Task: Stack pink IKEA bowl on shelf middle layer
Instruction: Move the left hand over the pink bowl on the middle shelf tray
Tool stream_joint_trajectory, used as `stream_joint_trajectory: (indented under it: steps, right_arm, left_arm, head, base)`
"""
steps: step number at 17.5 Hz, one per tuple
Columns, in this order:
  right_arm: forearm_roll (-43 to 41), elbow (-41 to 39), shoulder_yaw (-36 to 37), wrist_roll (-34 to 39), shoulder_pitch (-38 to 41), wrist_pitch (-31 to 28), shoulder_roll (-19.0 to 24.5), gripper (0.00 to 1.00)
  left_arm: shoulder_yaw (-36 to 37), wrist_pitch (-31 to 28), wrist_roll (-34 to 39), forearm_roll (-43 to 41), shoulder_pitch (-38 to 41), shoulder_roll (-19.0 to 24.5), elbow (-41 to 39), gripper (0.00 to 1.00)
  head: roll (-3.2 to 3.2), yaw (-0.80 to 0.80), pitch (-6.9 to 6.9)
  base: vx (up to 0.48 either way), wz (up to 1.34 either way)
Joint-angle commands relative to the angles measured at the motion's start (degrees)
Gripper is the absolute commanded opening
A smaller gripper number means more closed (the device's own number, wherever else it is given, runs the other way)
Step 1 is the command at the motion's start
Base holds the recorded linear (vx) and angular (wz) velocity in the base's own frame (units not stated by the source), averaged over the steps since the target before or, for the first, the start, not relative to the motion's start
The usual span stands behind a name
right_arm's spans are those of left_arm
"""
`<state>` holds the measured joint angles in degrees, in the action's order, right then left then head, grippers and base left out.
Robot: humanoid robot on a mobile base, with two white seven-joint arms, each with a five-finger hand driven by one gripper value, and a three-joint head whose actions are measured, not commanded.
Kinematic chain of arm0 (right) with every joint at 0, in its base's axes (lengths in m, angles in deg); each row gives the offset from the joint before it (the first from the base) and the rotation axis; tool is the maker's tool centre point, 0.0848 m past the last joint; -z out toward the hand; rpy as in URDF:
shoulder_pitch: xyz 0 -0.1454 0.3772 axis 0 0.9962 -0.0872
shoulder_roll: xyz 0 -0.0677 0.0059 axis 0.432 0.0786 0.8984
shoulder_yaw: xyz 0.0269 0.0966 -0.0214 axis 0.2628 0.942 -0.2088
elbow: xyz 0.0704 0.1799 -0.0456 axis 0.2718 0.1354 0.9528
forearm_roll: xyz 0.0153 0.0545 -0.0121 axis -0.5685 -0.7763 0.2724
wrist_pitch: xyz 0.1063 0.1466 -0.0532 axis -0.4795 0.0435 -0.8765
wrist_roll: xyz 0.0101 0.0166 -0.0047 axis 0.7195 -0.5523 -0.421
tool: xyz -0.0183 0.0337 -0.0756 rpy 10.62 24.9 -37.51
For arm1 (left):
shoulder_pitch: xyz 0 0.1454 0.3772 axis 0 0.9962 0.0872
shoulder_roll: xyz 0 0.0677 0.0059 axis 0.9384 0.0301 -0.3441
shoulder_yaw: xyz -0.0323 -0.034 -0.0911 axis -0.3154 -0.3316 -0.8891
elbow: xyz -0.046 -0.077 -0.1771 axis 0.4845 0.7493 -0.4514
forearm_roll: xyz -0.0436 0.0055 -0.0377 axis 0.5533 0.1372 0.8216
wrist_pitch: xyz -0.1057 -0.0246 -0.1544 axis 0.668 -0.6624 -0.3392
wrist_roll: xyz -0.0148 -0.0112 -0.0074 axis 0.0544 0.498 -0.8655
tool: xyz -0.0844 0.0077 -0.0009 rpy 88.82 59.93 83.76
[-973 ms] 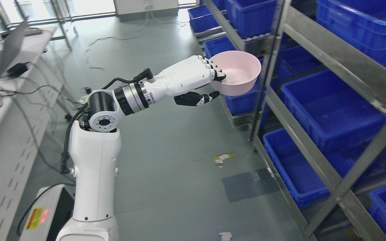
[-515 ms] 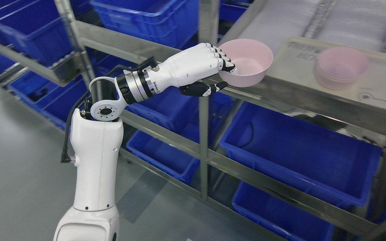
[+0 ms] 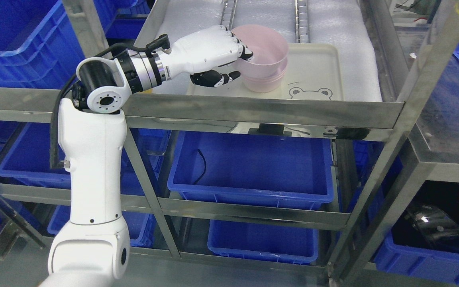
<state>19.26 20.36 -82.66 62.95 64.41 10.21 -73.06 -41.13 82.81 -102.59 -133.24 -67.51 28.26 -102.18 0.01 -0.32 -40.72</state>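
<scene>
We hold the pink bowl (image 3: 263, 50) by its near-left rim, and it sits directly over the stack of pink bowls (image 3: 264, 81) on the cream tray (image 3: 321, 69), apparently nested in or just above the top one; we cannot tell whether it has fully seated. Our left hand (image 3: 213, 56) is clamped on it, fingers (image 3: 242, 48) hooked over the rim into the bowl and the thumb (image 3: 217, 78) underneath outside the wall. The bowl lies to the right of the hand, mouth upward, its axis close to vertical and roughly in line with the stack below, so we judge the coming move to be a short settle downward and a release, with the hand backing off to the left. Only 1 arm shows; the right one is out of view. The tray rests on white foam padding (image 3: 333, 24) on the steel shelf (image 3: 261, 111), whose front lip runs just below our wrist. A bear face (image 3: 310, 93) is printed on the tray near the stack. Blue bins (image 3: 253, 171) fill the levels below. The stack's rim beside the thumb is the likeliest snag.
</scene>
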Motion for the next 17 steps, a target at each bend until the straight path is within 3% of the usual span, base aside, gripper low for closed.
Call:
stream_joint_trajectory:
  steps: [1,7,11,17]
  right_arm:
    - [0.00,-1.00,0.00,0.02,1.22,-0.02,-1.00,1.00]
    - [0.00,-1.00,0.00,0.02,1.22,-0.02,-1.00,1.00]
    - [0.00,-1.00,0.00,0.02,1.22,-0.02,-1.00,1.00]
    - [0.00,-1.00,0.00,0.02,1.22,-0.02,-1.00,1.00]
  left_arm:
    - [-2.06,-0.02,0.13,-6.44,-1.13,4.69,3.93,0.03]
    - [0.31,-0.02,0.65,-6.44,-3.32,-1.46,9.99,0.03]
    - [1.80,-0.02,0.39,-10.92,-3.59,-1.03,10.79,0.03]
    - [1.45,-0.02,0.30,-11.10,-3.59,1.26,10.79,0.04]
  head:
    - [0.00,0.00,0.00]
    - [0.00,0.00,0.00]
    - [0.00,0.00,0.00]
    - [0.00,0.00,0.00]
  base:
    - [0.035,-0.29]
    - [0.025,-0.16]
    - [0.019,-0.12]
    - [-0.002,0.01]
